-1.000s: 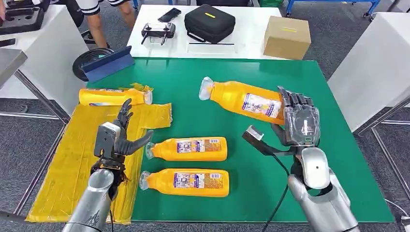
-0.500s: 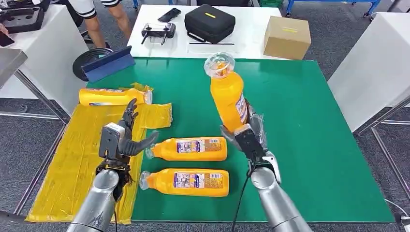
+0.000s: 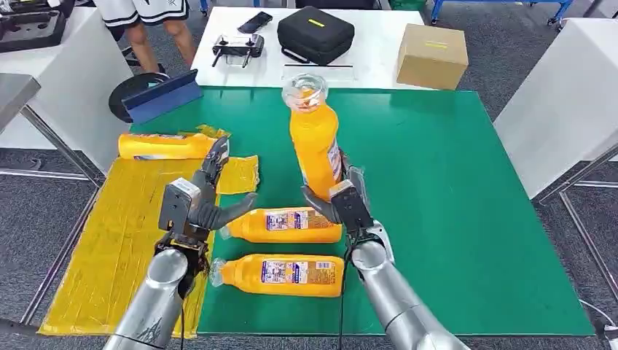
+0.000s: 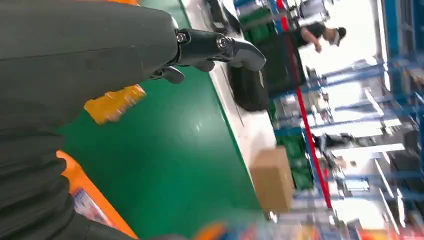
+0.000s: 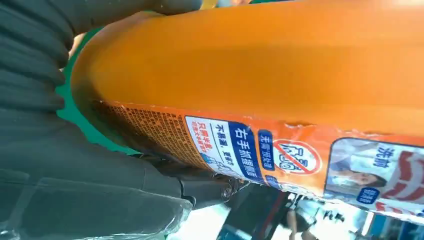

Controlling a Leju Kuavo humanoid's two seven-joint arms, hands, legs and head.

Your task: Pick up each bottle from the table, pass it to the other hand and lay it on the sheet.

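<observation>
The right hand grips an upright orange bottle above the green desk, its contents seemingly full. Left of that bottle, the left hand hovers, fingers spread, empty.

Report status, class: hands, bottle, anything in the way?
Right hand grips orange bottle upright, off the table. Left hand open, over yellow sheet. Two bottles lie between the hands.

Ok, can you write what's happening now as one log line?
right hand: holds upright orange plastic bottle | left hand: open, empty | yellow sheet: one bottle
</observation>
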